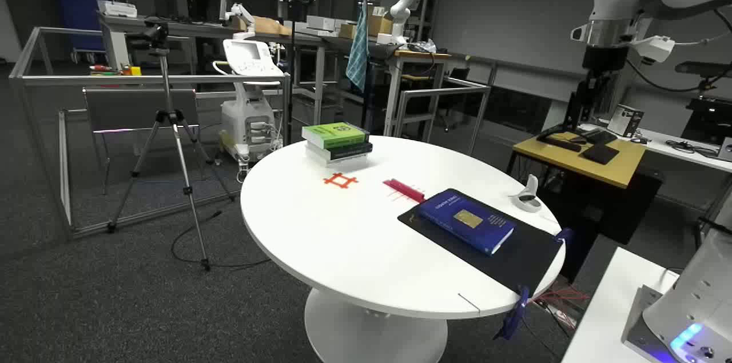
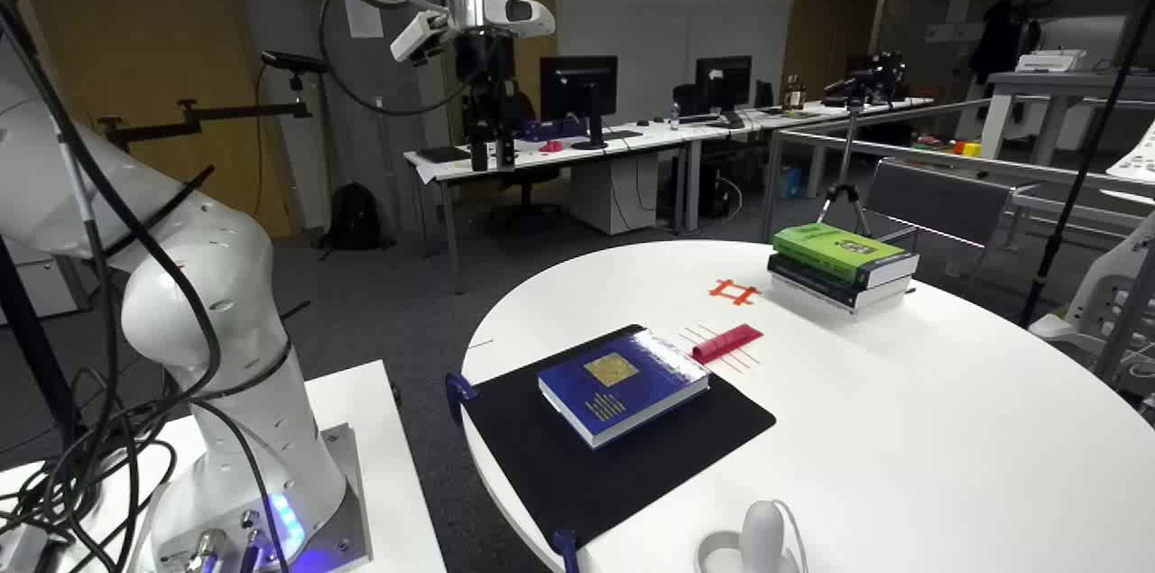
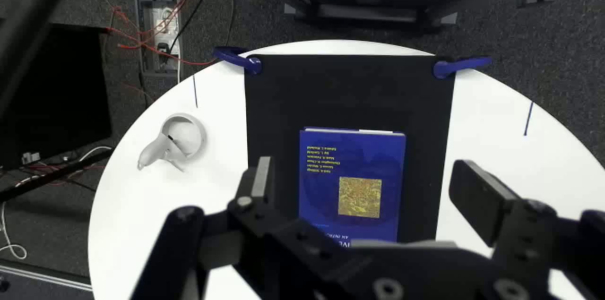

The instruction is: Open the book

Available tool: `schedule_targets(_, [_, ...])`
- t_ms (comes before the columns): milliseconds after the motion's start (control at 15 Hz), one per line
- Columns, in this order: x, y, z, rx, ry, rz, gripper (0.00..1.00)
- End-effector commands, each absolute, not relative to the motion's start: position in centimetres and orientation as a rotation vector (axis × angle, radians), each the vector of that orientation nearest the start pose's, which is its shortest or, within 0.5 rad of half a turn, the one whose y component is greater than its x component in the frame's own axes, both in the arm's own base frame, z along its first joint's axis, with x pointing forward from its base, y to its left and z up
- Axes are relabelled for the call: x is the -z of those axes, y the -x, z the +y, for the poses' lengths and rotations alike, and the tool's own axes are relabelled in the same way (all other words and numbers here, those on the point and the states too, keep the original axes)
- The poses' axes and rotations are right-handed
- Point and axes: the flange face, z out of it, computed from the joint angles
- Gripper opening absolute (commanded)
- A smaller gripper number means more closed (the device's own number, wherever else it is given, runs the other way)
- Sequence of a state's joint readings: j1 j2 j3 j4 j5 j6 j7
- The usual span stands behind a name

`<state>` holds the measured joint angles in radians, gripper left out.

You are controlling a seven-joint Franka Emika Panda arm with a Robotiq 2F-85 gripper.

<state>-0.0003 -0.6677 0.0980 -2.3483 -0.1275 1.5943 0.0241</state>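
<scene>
The closed navy blue book lies flat on the black mat, cover up, with a tan square on its cover. It shows in both exterior views (image 1: 446, 217) (image 2: 636, 397) and the wrist view (image 3: 321, 196). Its white page edges face out on the near side in an exterior view. My gripper (image 2: 493, 160) hangs pointing down, high above the table and apart from the book. In the wrist view the gripper (image 3: 368, 184) has its fingers wide apart with nothing between them. The gripper body hides the lower end of the book there.
The black mat (image 3: 340, 92) is clamped at the edge of the round white table (image 1: 309, 231) by blue clamps (image 3: 463, 67). A white controller (image 3: 184, 137) stands beside the mat. A pink strip (image 2: 727, 343) and a stack of books with a green top (image 2: 844, 253) are farther along.
</scene>
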Motion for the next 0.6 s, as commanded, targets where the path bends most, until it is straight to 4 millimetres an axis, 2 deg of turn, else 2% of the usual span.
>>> schedule_targets(0, [-55.91,-33.81,2.65,-0.134,3.329,-0.097,1.00])
schedule_targets(400, [-55.94,-33.79,2.65,-0.133,3.330,-0.097,1.00])
schedule_targets(533, [-55.33,-34.09,2.30,-0.035,3.273,-0.114,1.00])
